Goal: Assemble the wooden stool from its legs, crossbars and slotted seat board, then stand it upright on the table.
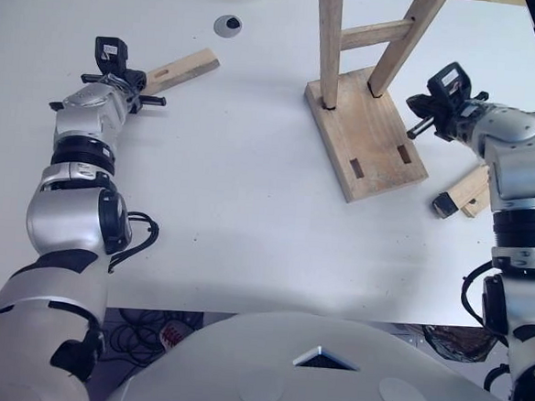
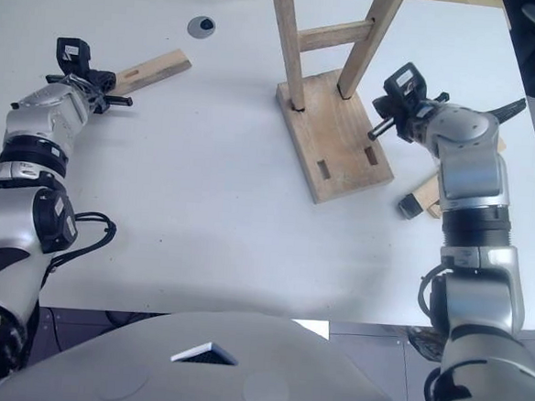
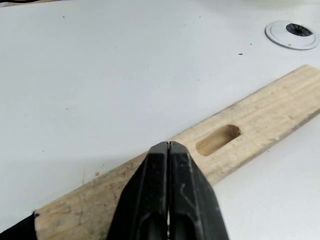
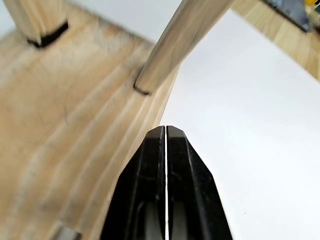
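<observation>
While flat, pale slotted seat board (image 1: 372,144), two legs (image 1: 329,49) in it; left claw (image 3: 169,150), right claw (image 4: 165,132) closed, empty

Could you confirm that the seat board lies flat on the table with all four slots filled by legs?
Only two are filled. In the left eye view the seat board lies flat on the table with two legs in its far slots; the two near slots are empty.
</observation>
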`<state>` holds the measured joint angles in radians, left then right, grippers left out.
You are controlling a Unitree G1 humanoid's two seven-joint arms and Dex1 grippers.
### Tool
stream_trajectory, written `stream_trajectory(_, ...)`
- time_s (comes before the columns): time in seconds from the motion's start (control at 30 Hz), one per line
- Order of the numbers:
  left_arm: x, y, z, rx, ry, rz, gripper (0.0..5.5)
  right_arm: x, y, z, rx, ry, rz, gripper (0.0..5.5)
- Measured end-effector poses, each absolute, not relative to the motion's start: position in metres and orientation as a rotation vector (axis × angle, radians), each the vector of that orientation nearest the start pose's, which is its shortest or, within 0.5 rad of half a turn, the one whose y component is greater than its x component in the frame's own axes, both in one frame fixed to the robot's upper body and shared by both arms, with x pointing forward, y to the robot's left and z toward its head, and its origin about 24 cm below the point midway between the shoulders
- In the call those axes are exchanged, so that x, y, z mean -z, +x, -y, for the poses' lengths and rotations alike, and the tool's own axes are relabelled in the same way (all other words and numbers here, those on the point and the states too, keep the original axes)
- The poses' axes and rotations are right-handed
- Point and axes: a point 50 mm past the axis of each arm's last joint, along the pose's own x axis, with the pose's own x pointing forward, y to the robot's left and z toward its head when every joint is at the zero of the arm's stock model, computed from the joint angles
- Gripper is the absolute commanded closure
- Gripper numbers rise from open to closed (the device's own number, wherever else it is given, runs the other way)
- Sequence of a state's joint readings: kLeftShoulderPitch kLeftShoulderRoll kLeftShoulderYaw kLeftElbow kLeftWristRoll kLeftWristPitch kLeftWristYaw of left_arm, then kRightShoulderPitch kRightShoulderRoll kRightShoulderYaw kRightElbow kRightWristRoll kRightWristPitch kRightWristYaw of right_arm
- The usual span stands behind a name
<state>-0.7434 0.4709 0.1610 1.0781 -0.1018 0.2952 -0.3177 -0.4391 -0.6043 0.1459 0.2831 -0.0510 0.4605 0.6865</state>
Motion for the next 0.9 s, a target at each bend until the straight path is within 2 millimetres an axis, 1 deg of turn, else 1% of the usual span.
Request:
stream_trajectory(0.07,-0.045,0.347,-0.277,-0.020,-0.006,-0.573,5.50,-0.069,0.313,0.236,-0.518,-0.557,-0.551,5.48)
stream_trajectory(0.1,-0.045,0.346,-0.272,-0.014,-0.035,-0.569,5.50,-0.066,0.312,0.238,-0.507,-0.565,-0.564,5.48)
stream_trajectory(0.13,-0.045,0.344,-0.263,-0.006,-0.084,-0.563,5.50,-0.064,0.311,0.240,-0.491,-0.572,-0.571,5.48)
stream_trajectory(0.17,-0.044,0.342,-0.247,0.000,-0.143,-0.553,5.50,-0.063,0.312,0.243,-0.472,-0.574,-0.574,5.48)
stream_trajectory(0.27,-0.047,0.333,-0.212,0.034,-0.223,-0.536,5.50,-0.059,0.311,0.249,-0.427,-0.574,-0.584,5.48)
stream_trajectory(0.3,-0.049,0.323,-0.194,0.060,-0.248,-0.545,5.50,-0.057,0.309,0.251,-0.418,-0.574,-0.594,5.48)
stream_trajectory(0.33,-0.052,0.315,-0.183,0.077,-0.246,-0.554,5.50,-0.054,0.307,0.251,-0.420,-0.571,-0.604,5.48)
stream_trajectory(0.4,-0.055,0.297,-0.168,0.105,-0.236,-0.592,5.50,-0.049,0.301,0.246,-0.450,-0.574,-0.614,5.48)
stream_trajectory(0.43,-0.057,0.288,-0.164,0.110,-0.221,-0.611,5.50,-0.047,0.298,0.239,-0.492,-0.580,-0.613,5.48)
stream_trajectory(0.47,-0.061,0.284,-0.165,0.110,-0.210,-0.613,5.50,-0.046,0.295,0.233,-0.513,-0.583,-0.616,5.48)
stream_trajectory(0.57,-0.072,0.275,-0.171,0.098,-0.178,-0.620,5.50,-0.043,0.287,0.210,-0.598,-0.564,-0.596,5.48)
stream_trajectory(0.6,-0.073,0.273,-0.172,0.098,-0.171,-0.622,5.50,-0.043,0.286,0.206,-0.609,-0.555,-0.588,5.48)
stream_trajectory(0.63,-0.081,0.274,-0.175,0.103,-0.153,-0.584,5.50,-0.042,0.285,0.203,-0.605,-0.543,-0.581,5.48)
stream_trajectory(0.73,-0.113,0.289,-0.177,0.125,-0.169,-0.405,5.50,-0.044,0.291,0.210,-0.511,-0.522,-0.558,5.48)
stream_trajectory(0.77,-0.129,0.296,-0.176,0.131,-0.183,-0.312,5.50,-0.055,0.297,0.219,-0.449,-0.512,-0.525,5.48)
stream_trajectory(0.8,-0.143,0.301,-0.176,0.133,-0.189,-0.231,5.50,-0.073,0.304,0.231,-0.388,-0.521,-0.480,5.48)
stream_trajectory(0.87,-0.152,0.304,-0.177,0.126,-0.193,-0.171,5.50,-0.100,0.309,0.251,-0.312,-0.553,-0.423,5.48)
stream_trajectory(0.9,-0.152,0.305,-0.178,0.120,-0.194,-0.169,5.50,-0.106,0.309,0.258,-0.289,-0.561,-0.417,5.28)
